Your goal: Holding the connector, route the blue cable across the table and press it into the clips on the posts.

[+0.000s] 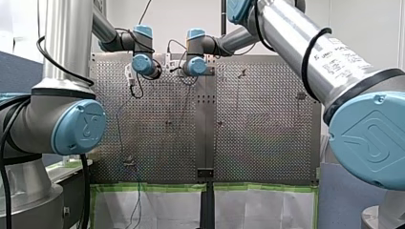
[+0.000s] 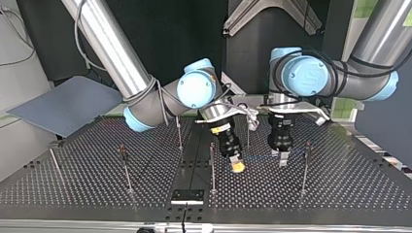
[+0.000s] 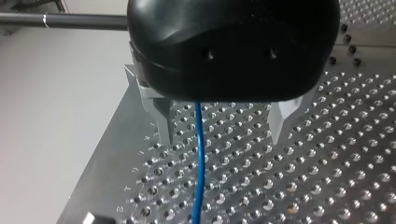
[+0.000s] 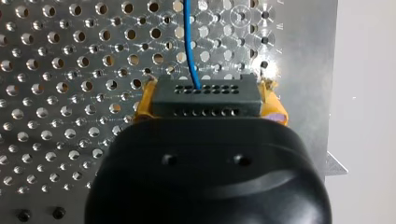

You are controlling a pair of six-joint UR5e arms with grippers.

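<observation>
Two pincers hang low over the perforated table point(image 2: 340, 189), side by side. My right pincer point(image 4: 208, 91) is clamped on the dark connector point(image 4: 205, 100), its yellow pads point(image 4: 144, 105) pressing both ends; the blue cable point(image 4: 188, 42) leaves the connector's face and runs straight ahead of the fingers. My left pincer point(image 3: 222, 123) stands wide apart, and the cable passes between its metal fingers point(image 3: 159, 116) touching neither, nearer one of them. I see thin posts point(image 2: 212, 167) standing on the table to either side of the pair
</observation>
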